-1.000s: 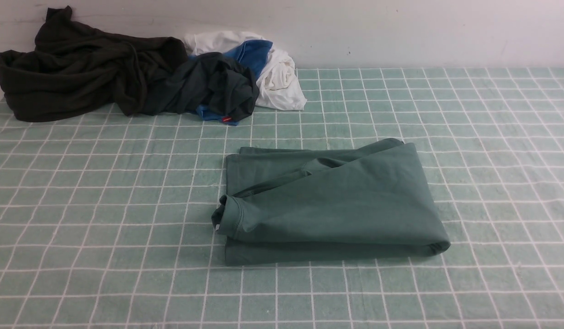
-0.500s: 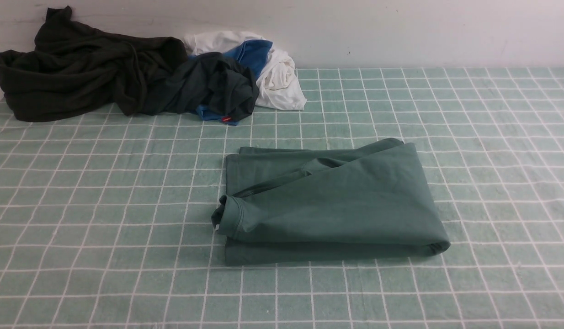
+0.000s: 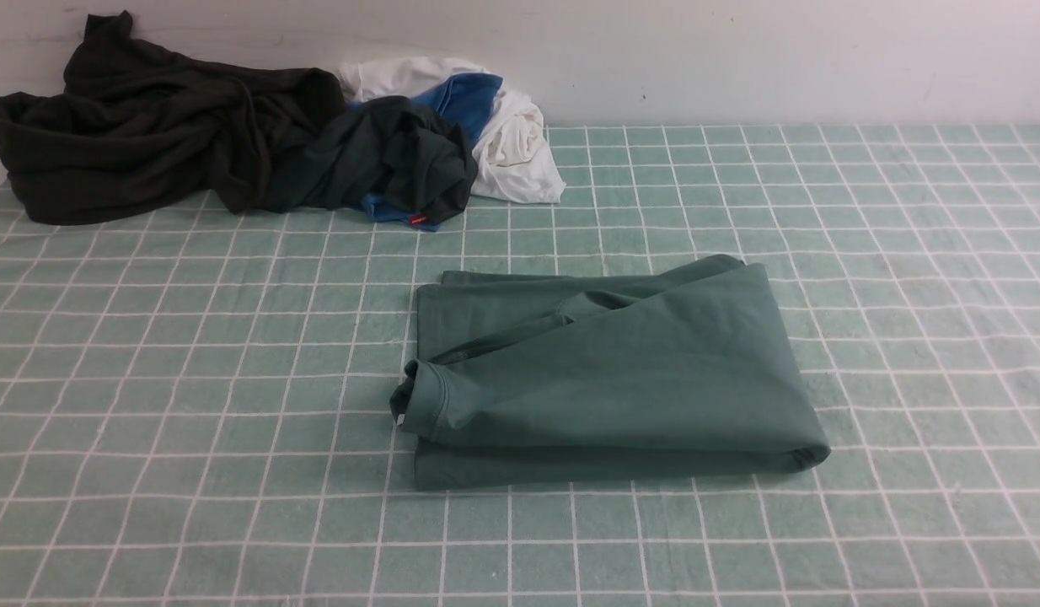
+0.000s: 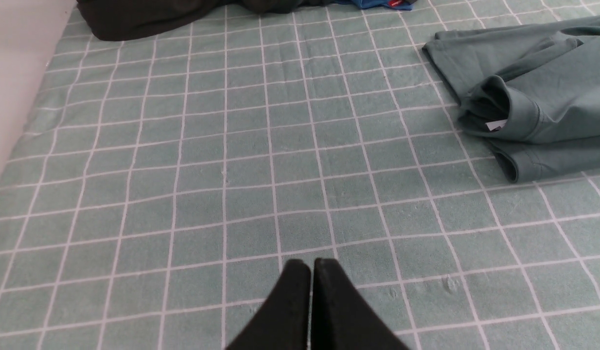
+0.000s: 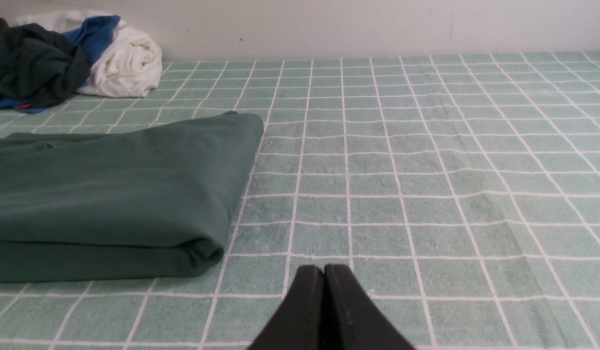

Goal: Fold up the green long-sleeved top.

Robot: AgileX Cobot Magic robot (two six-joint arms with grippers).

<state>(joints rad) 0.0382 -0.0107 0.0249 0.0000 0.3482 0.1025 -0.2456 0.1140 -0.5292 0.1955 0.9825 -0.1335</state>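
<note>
The green long-sleeved top [image 3: 604, 379] lies folded into a compact stack in the middle of the checked table cover, its neck band and white label facing left. The left wrist view has the top [image 4: 533, 97] off to one side and the label showing. Its rounded fold edge is at the left of the right wrist view, where the top [image 5: 110, 194] is close by. My left gripper [image 4: 311, 265] is shut and empty above bare cover, well clear of the top. Shut and empty too, my right gripper [image 5: 324, 271] hangs just beyond the top's right end. Neither gripper appears in the front view.
A heap of other clothes sits at the back left against the wall: a very dark garment [image 3: 141, 126], a dark green-black one [image 3: 394, 160], a blue piece [image 3: 465, 97] and a white one [image 3: 511, 135]. The table's left edge [image 4: 18, 121] is near my left gripper.
</note>
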